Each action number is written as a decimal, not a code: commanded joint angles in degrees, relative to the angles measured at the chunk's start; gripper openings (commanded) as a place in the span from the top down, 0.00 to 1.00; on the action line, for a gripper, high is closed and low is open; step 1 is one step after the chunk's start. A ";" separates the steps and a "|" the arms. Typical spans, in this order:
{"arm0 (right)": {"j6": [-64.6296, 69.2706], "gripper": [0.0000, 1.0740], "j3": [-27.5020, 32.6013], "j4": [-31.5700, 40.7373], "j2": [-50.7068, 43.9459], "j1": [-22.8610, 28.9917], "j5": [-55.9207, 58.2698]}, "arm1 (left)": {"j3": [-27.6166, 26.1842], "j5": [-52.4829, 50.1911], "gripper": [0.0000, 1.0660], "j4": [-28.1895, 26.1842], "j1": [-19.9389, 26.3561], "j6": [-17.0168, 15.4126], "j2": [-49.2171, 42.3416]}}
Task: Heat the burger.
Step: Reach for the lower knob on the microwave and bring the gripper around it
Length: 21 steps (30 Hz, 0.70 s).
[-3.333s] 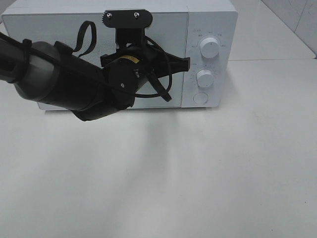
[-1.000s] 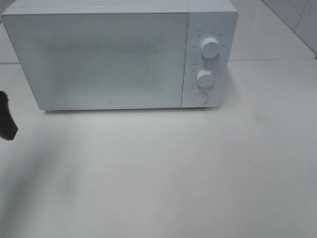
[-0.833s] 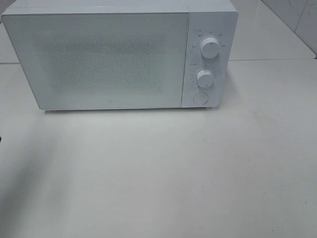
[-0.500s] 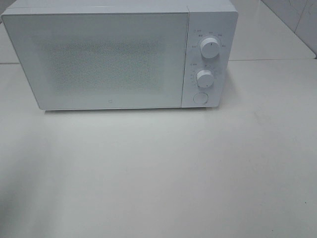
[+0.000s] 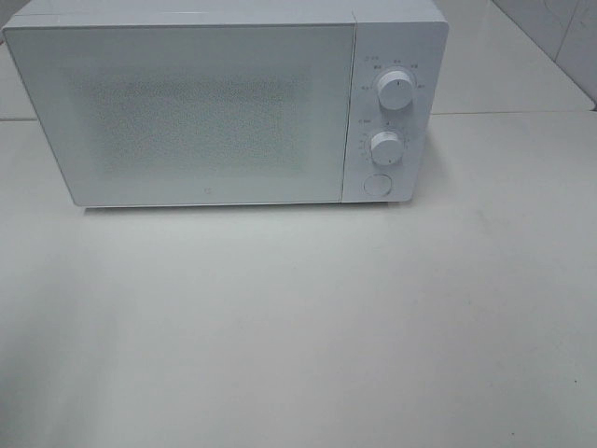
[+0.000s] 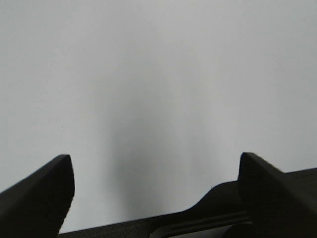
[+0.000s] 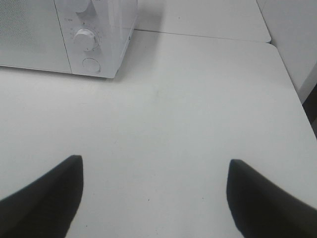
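Left gripper (image 6: 156,163) and right gripper (image 7: 154,164), jaws wide and empty, over table (image 6: 148,74); shut microwave (image 7: 99,44) ahead of right jaws, likely heating the unseen burger.

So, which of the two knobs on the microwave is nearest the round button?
The lower knob, directly above the round button; the upper knob sits higher.

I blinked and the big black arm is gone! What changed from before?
The black left arm that reached across the white box-shaped microwave toward its knobs drew back leftward, out of the high view. The left gripper is open and empty over the white table. The microwave, door shut, stayed put.
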 commanded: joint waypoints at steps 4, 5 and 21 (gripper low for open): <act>0.34 0.31 0.11 -0.17 -1.43 -0.23 -0.69 | -0.17 7.79 0.23 0.23 0.23 0.52 -0.34; 0.34 0.31 0.11 -0.17 -1.43 -0.23 -0.69 | 0.86 8.65 0.23 0.46 0.23 0.40 -0.34; 0.34 0.31 0.11 -0.17 -1.43 -0.23 -0.69 | 0.80 8.71 0.23 0.06 0.23 0.23 -2.92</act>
